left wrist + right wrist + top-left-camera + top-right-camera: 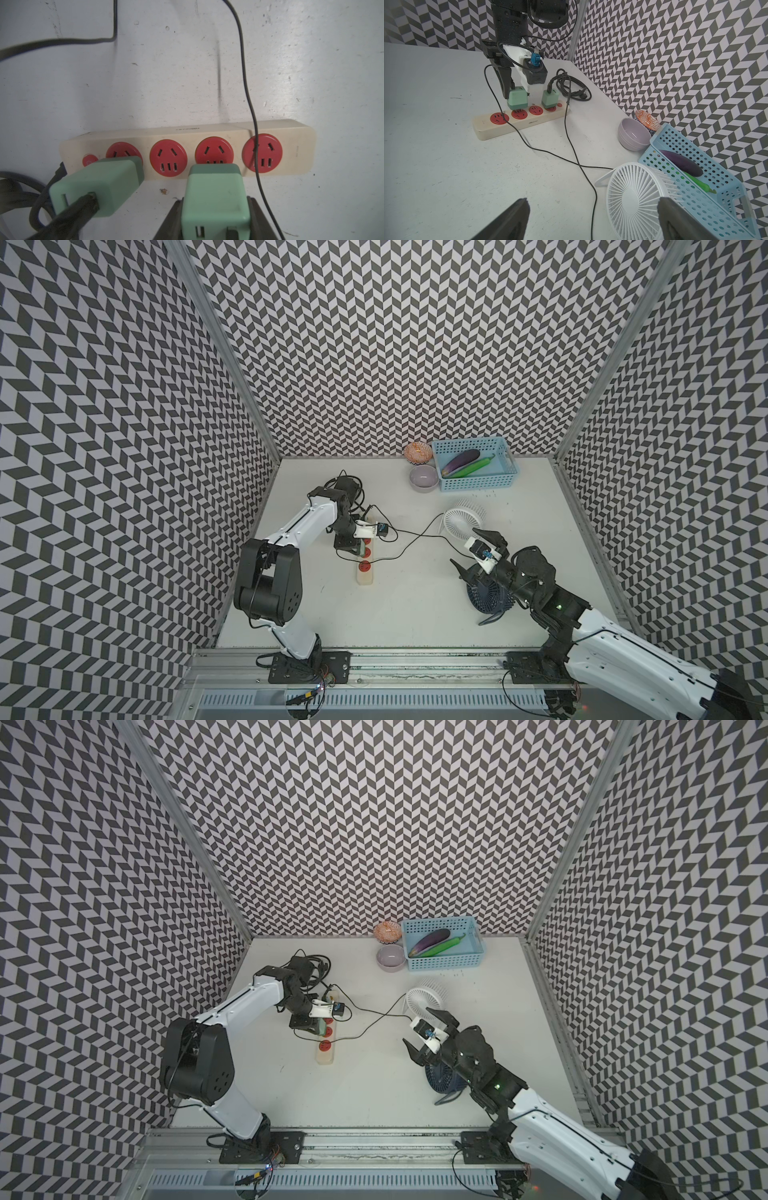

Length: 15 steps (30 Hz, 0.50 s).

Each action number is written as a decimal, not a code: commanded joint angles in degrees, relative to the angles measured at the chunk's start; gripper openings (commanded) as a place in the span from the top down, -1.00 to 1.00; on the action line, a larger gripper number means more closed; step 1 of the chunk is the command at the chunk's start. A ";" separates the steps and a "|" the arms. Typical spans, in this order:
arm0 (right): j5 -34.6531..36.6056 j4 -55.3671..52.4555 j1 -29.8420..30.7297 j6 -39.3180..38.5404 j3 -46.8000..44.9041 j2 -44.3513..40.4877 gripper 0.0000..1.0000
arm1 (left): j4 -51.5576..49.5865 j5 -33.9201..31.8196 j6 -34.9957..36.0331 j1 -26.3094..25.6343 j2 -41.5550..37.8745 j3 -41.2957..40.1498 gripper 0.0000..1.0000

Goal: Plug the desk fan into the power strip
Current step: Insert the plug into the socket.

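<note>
White table (415,614) holds the white desk fan (633,199), just ahead of the right gripper (592,200), whose jaws are wide apart. The cream power strip (517,124) lies left of centre. Above it the left gripper (517,93) is clamped on a green adapter (214,197), its prongs at the third socket from the switch.

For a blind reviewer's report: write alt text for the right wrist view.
The left gripper is shut on a mint-green adapter, its prongs at a red socket of the cream power strip; a second adapter is plugged in two sockets along. Nearer, a white desk fan stands by the open right gripper.
</note>
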 commanded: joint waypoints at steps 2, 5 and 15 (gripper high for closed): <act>-0.61 3.49 -0.38 0.78 -0.37 -0.77 -0.99 | 0.61 -0.55 -1.00 -1.93 3.16 1.34 1.00; -0.58 3.36 -0.43 0.74 -0.52 -1.09 -0.99 | 0.84 -0.93 -1.94 -2.85 5.20 2.38 1.00; -0.38 3.65 -0.52 0.75 -0.72 -1.41 -0.99 | 1.40 -1.92 -3.60 -3.99 9.79 3.21 1.00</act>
